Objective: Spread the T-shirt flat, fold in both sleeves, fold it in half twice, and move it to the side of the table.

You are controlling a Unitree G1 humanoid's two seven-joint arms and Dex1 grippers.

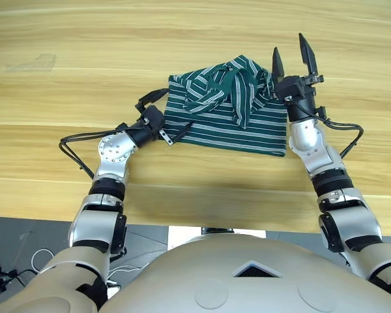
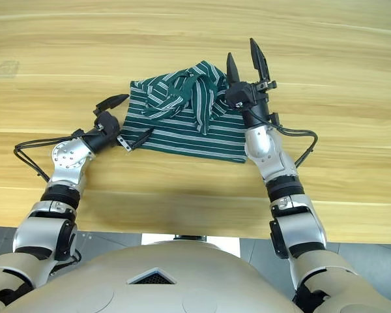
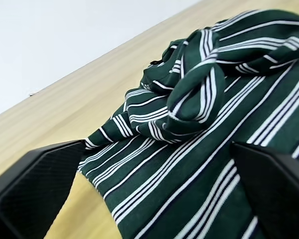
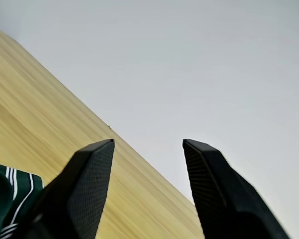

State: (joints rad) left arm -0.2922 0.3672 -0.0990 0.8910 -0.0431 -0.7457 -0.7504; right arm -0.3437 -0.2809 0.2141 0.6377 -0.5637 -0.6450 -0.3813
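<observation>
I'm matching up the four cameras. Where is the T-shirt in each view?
Left eye: T-shirt mid-table, between left hand and right hand.
Right eye: same spot, near centre.
Left wrist: close up, between the open fingers.
Right wrist: striped scrap beside the fingers.
Shared landmark: the wooden table.

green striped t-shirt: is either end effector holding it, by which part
Nothing is held. The left end effector stands open at the left edge of the green white-striped fabric T-shirt; the right end effector is open, raised at its right edge.

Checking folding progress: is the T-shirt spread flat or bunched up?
Bunched up: the T-shirt lies on the table with twisted, knotted folds heaped along its far side.
</observation>
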